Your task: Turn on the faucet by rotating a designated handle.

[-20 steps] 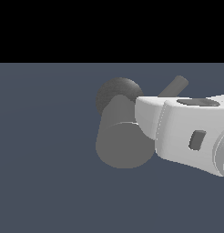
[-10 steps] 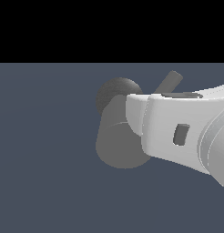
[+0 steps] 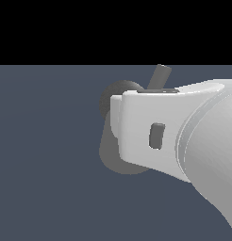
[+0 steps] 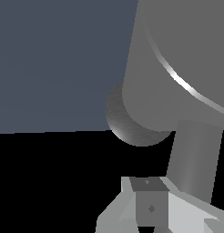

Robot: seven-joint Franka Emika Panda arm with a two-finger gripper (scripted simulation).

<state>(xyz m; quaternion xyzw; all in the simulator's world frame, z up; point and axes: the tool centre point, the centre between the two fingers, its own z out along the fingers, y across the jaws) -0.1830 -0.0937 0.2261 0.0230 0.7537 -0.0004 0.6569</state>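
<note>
One big white arm [image 3: 203, 155] fills the exterior view's right, and it's in tight, its hand pressed in front of the faucet [image 3: 110, 150] so that most of the grey cylinder is hidden. That closeness reads like contact work: I judge it's positioned to push the handle round, not to lift anything. The faucet sits mid-frame on the dark blue-grey floor [image 3: 47, 155], its darker dome base [image 3: 117, 92] peeking out above the white casing. Over on the wrist view, the cylinder looms huge, dome [image 4: 127, 125] tucked beside it. Now the handle [image 3: 159, 77]: it pokes up at a tilt above the hand, and in the wrist view it runs down right beside the gripper [image 4: 152, 207]. Touching? Looks like it, but I can't be sure. Fingers open or closed, I can't tell; the tips are out of sight. No containers here at all.
</note>
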